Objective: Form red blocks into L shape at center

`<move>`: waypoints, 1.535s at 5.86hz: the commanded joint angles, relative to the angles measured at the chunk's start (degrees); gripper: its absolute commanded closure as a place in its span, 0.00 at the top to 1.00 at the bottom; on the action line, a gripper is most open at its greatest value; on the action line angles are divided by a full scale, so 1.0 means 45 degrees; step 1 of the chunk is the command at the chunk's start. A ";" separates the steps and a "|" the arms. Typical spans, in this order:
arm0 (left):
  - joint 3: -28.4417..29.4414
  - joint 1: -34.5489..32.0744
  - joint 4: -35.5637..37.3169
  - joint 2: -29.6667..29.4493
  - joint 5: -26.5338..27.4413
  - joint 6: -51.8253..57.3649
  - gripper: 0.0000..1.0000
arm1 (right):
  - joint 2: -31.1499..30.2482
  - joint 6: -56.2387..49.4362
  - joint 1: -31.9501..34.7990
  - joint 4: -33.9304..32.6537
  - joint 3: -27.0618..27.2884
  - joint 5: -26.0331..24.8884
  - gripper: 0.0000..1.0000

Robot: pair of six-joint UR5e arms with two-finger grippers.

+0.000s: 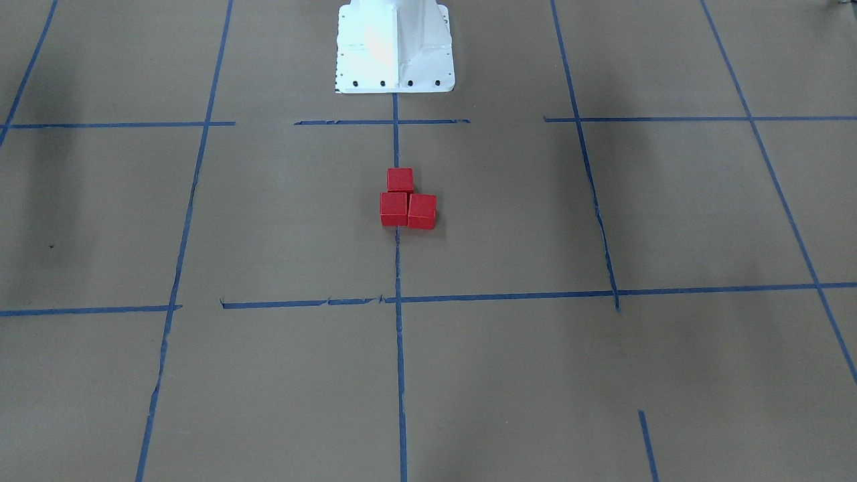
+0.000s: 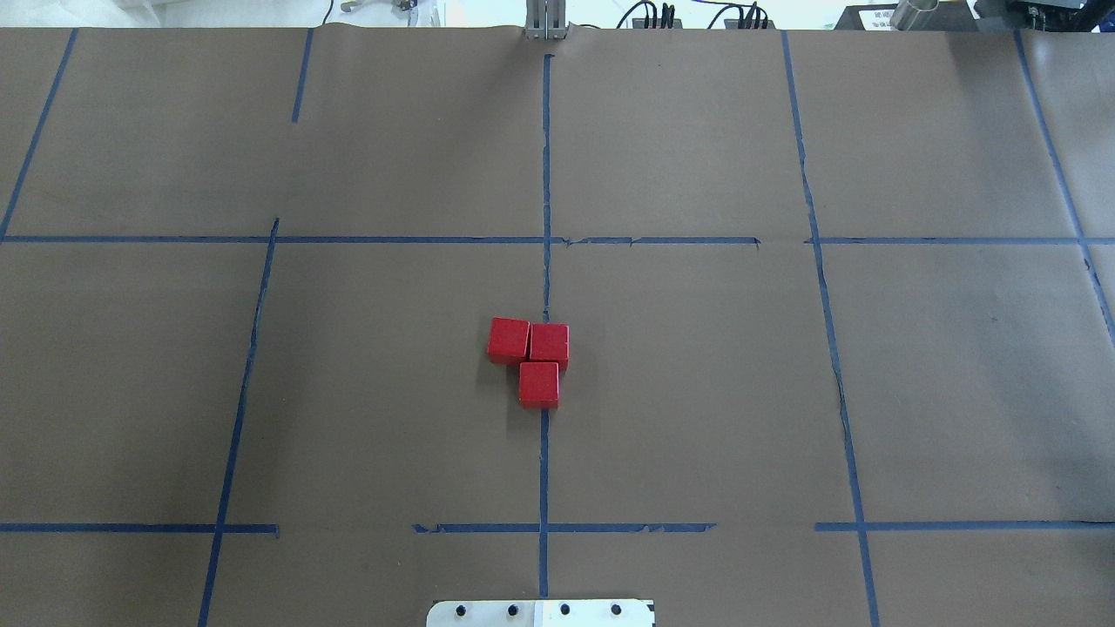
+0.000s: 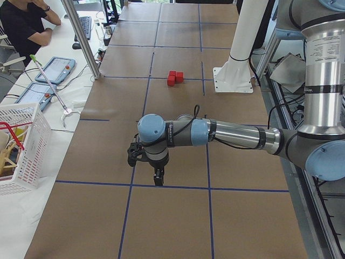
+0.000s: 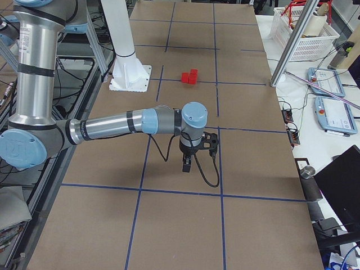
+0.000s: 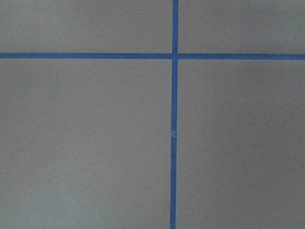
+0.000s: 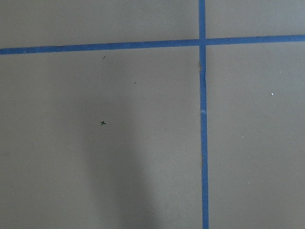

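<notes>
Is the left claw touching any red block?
Apart. The exterior left view shows the left claw over bare paper, a wide stretch of which separates it from the red blocks.

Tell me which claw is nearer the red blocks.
Neither clearly: no lead shows. The left claw hangs well off the red blocks toward the table's left end; the right claw mirrors it toward the right end.

— From overhead, what lies at the center (image 2: 418, 392)?
— A corner block (image 2: 550, 344) on the tape line (image 2: 544, 470). A second block (image 2: 509, 340) touches it at nine o'clock, a third block (image 2: 539, 384) at six o'clock, toward the base plate (image 2: 540, 614).
</notes>
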 commanded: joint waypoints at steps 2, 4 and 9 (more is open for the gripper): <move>0.0241 0.0052 -0.0178 0.0105 -0.0111 0.0488 1.00 | 0.0065 0.0087 -0.0020 0.0005 -0.0078 -0.0025 1.00; 0.0339 0.0072 -0.0294 0.0242 -0.0035 0.0546 1.00 | 0.0065 0.0088 -0.0020 0.0004 -0.0175 0.0053 1.00; 0.0496 0.0110 -0.0121 0.0223 0.0024 0.0411 1.00 | 0.0045 0.0107 -0.0020 0.0004 0.0039 0.0132 1.00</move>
